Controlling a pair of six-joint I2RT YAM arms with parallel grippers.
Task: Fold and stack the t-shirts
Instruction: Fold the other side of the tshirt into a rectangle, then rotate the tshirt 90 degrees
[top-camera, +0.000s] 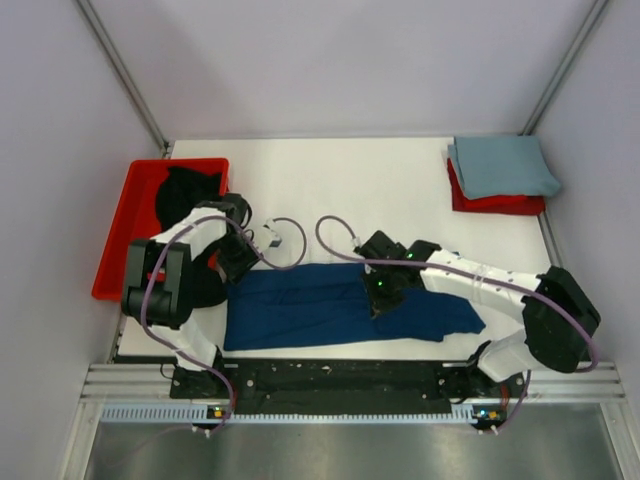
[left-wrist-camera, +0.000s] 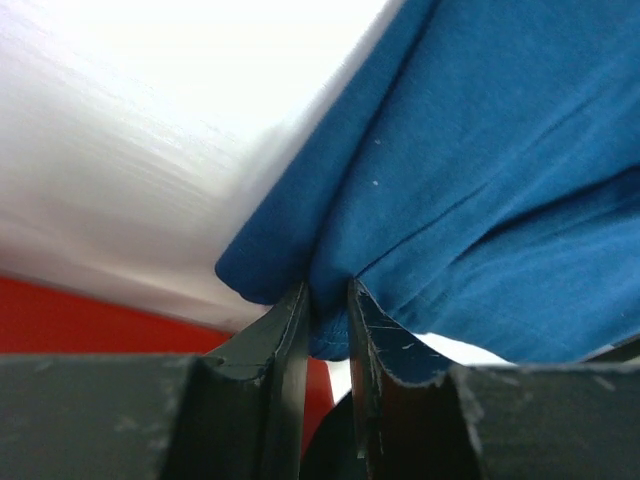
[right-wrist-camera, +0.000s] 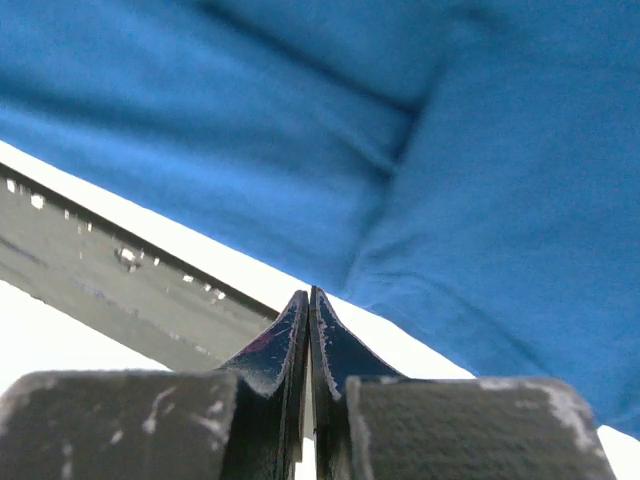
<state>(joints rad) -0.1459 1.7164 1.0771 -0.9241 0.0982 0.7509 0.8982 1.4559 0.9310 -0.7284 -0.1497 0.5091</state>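
A dark navy blue t-shirt lies stretched along the table's near edge. My left gripper is at its far left corner. In the left wrist view that gripper is shut on a bunched fold of the blue cloth. My right gripper hovers over the shirt's middle. In the right wrist view its jaws are pressed together with nothing between them, just short of the cloth's edge. A black t-shirt sits in the red tray. A pale grey-blue t-shirt lies folded at the back right.
The grey-blue shirt rests on a folded red piece by the right wall. The white table is walled on three sides. A metal rail runs along the near edge, below the arm bases.
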